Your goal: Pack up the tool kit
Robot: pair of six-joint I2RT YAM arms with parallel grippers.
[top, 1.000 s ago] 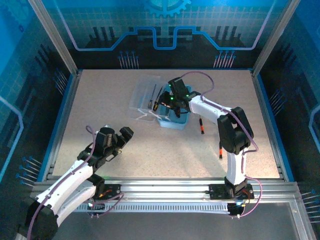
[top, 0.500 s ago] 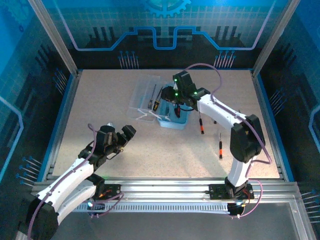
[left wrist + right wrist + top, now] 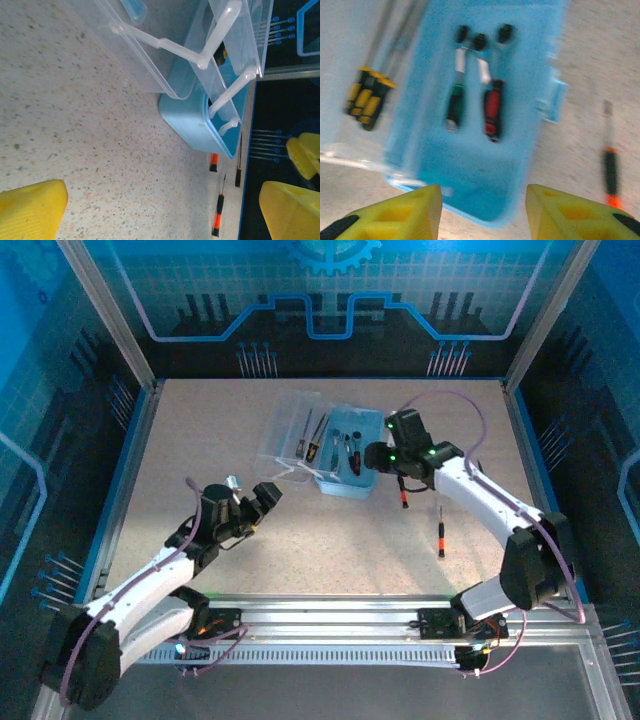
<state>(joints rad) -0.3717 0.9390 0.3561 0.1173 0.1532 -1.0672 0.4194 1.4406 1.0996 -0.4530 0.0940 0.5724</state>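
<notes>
Now the small, see-through light-blue plastic tool case [image 3: 345, 488] is sitting open toward the back of the speckled table [image 3: 200, 460], close to its far edge, with its clear lid [image 3: 285, 435] lying flat on its left. The right gripper [image 3: 484, 212] is hanging by the case's right edge, its yellow fingers [image 3: 395, 215] partly apart and holding nothing, while a thin black-and-orange screwdriver [image 3: 403, 490] and a second screwdriver [image 3: 441, 535] are lying on bare table further right. The left gripper [image 3: 268, 494] is hovering wide open and empty near the lid's front corner.
</notes>
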